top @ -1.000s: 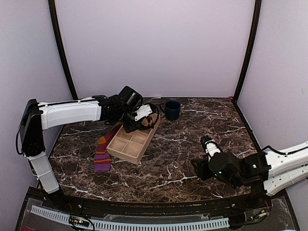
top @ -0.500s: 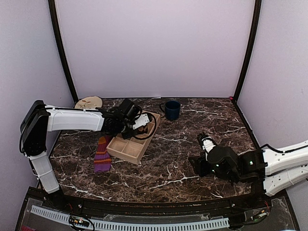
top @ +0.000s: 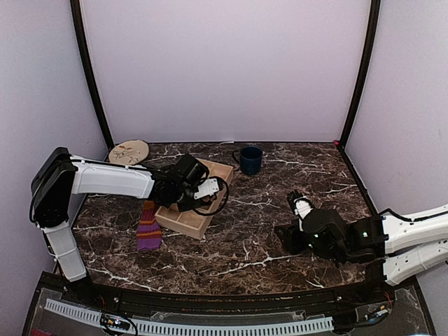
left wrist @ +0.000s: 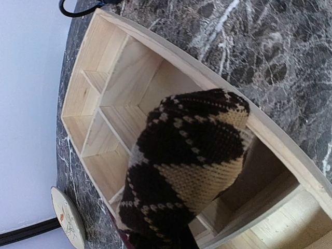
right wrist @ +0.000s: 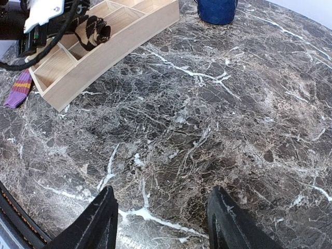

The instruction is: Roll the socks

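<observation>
1. The left gripper (top: 201, 196) sits left of centre in the overhead view, over the wooden tray (top: 183, 220). Its jaws are pinched narrow on the brown argyle sock (left wrist: 187, 155).
2. That sock hangs as a thick bundle over the tray's compartments, close to one long wall (whether it touches the tray floor I cannot tell).
3. The purple striped sock (top: 149, 225) lies flat on the worktop (top: 259, 238), just beside the tray's left edge. Its upper end is hidden under the arm.
4. The right gripper (right wrist: 163, 218) hovers low over bare marble at the lower right of the overhead view. Its jaws stand wide apart with nothing between them.
5. A blue mug (top: 250, 159) stands near the tray's far corner, and a round wooden disc (top: 129, 151) lies at the upper left.
</observation>
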`<move>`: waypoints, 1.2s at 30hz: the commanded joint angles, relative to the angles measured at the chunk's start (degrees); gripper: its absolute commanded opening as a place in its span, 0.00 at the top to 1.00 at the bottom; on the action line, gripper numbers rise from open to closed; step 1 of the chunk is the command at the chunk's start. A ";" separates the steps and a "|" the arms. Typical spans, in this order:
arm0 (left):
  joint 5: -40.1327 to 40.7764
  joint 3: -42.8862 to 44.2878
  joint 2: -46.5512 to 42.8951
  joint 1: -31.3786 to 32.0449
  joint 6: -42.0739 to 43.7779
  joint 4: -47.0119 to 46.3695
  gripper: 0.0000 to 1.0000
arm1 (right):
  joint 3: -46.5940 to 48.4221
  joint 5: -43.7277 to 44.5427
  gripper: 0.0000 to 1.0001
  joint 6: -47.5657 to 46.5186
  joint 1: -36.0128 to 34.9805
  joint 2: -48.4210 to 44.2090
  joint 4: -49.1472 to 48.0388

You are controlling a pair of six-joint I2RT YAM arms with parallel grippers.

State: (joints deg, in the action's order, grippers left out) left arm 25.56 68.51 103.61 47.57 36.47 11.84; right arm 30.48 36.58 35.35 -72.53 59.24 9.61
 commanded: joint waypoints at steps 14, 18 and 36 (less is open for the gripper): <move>-7.71 8.43 6.45 -0.14 1.56 13.66 1.00 | -0.10 -2.06 0.45 -2.19 3.39 -1.60 -2.14; -11.66 14.71 9.44 -0.83 1.04 22.25 1.00 | 0.12 -2.71 0.45 -3.03 4.39 -1.84 -2.43; -23.34 24.38 12.22 -2.13 -0.52 38.34 1.00 | 2.23 -5.12 0.45 -5.73 6.88 0.22 -3.37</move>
State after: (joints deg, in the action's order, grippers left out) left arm 6.59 92.25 116.51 45.39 36.32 44.60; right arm 30.65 32.08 30.41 -66.15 58.70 8.75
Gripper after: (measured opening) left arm 0.077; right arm 0.553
